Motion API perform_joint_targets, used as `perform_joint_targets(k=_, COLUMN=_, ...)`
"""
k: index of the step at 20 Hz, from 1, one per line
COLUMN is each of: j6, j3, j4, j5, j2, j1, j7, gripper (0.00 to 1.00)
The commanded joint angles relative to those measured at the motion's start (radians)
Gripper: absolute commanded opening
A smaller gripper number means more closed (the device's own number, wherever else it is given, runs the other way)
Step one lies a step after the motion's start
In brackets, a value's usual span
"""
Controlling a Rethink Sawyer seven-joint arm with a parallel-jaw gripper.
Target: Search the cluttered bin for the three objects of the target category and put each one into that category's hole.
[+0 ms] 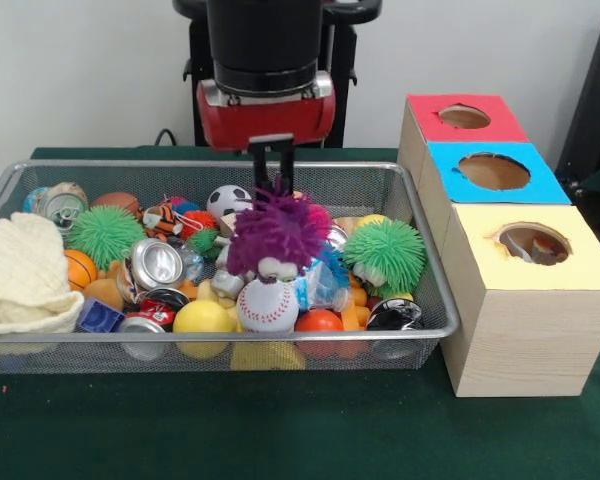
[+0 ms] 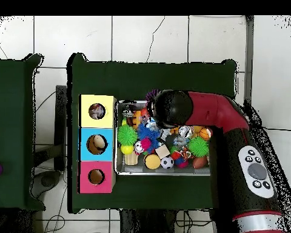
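The wire mesh bin stands on the green table and is full of toys; it also shows in the overhead view. My gripper hangs over the bin's middle, shut on the top tuft of a purple yarn-haired toy that dangles above a baseball. In the overhead view the arm hides the gripper. A pale piece with blue print, maybe cloth, lies beside the toy. The yellow-topped hole is at the near right, with something pale and printed inside; it also shows in the overhead view.
The blue-topped hole and red-topped hole lie behind the yellow one. A cream knitted cloth fills the bin's left end. Green spiky balls, crushed cans and small balls crowd the bin.
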Motion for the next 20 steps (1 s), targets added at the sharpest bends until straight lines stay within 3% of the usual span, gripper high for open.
perform_joint_targets(k=1, j6=0.041, j3=0.05, j4=0.03, j5=-0.006, j2=-0.012, j1=-0.029, j7=-0.057, gripper=0.0)
perform_joint_targets(k=12, j6=-0.054, j3=0.049, j4=0.119, j5=-0.038, j2=-0.007, j1=-0.028, j7=-0.033, gripper=0.0)
perform_joint_targets(k=19, j6=-0.078, j3=0.042, j4=0.134, j5=-0.055, j2=-0.01, j1=-0.008, j7=-0.018, gripper=0.0)
perform_joint_targets(k=20, j6=-0.089, j3=0.05, j4=0.145, j5=-0.048, j2=-0.012, j1=-0.013, j7=-0.019, gripper=1.0)
